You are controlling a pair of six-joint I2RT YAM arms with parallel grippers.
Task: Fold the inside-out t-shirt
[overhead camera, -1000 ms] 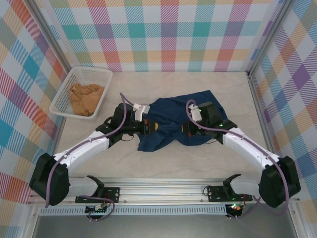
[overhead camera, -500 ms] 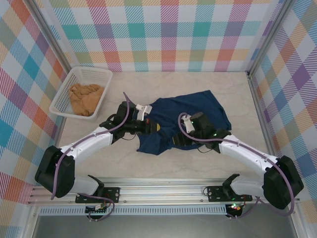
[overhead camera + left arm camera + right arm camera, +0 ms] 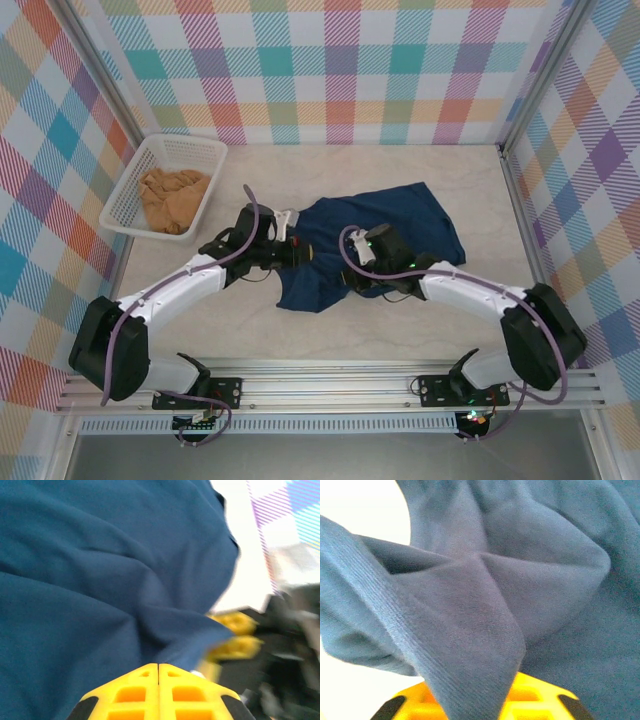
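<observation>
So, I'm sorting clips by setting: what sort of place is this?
Most likely a robot test cell, not a home: a pale table walled by checked panels, a left arm and right arm bolted to a rail at its near edge, a navy t-shirt between them.

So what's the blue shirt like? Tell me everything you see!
The dark navy blue cloth t-shirt is soft, plain and wrinkled. It lies bunched in the middle of the pale table, with one part spread flat toward the back and another reaching toward the arms. The left claw is shut, holding nothing, above the shirt. The right claw is closing on a fold.
</observation>
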